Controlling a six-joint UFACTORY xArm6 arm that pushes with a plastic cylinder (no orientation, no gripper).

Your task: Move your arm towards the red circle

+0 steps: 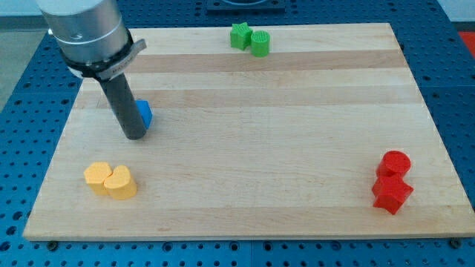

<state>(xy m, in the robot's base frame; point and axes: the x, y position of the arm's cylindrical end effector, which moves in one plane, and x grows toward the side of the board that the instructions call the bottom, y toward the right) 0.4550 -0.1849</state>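
The red circle (395,162) stands near the view's right edge of the wooden board (245,133), low down, touching a red star-shaped block (390,193) just below it. My tip (134,136) is far off at the view's left, on the board. It rests right against a blue block (144,113), which the rod partly hides. The whole width of the board lies between my tip and the red circle.
Two yellow blocks, a hexagon (96,176) and a heart (120,182), sit together at the view's lower left below my tip. A green star (239,35) and a green cylinder (260,43) sit together at the view's top centre.
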